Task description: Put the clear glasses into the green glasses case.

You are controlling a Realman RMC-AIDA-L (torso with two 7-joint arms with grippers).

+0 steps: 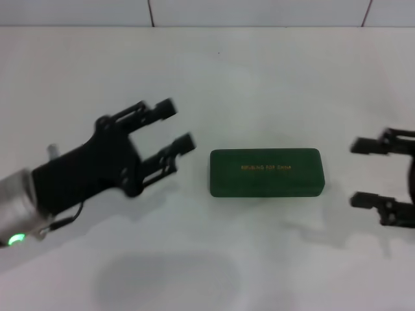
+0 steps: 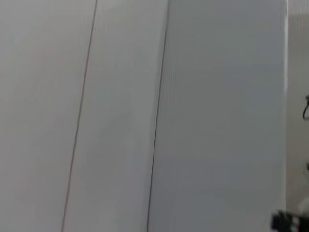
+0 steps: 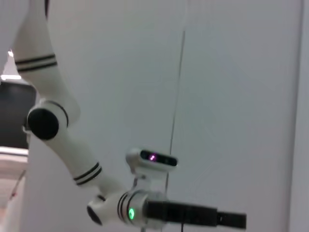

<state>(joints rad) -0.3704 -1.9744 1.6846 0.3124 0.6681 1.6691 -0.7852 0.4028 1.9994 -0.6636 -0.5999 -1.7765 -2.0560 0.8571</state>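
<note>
While the green glasses case [image 1: 264,173] is lying shut and flat on the white table [image 1: 272,78], roughly at its middle and with its long side running left to right, both arms are hovering on either side of it. Small gold lettering is showing on the case's lid (too blurred to read). Nothing that can be made out as the clear glasses is showing in any view, so where they are lying cannot be told. The left gripper [image 1: 176,128] is hanging just beside the case's left end, apart from it, its two dark fingers [image 1: 159,111] spread wide and pointing toward the case with nothing between them. A green light is glowing on the silver wrist section behind it. The right gripper [image 1: 364,173] is reaching in from the right edge of the head view, near the case's right end and not touching it, its fingers [image 1: 368,145] likewise released and empty. A tiled wall [image 1: 259,11] is running along the far edge of the table. From the right wrist camera, the left arm [image 3: 63,140] is appearing in side view, white with black bands, its dark gripper pointing sideways.
</note>
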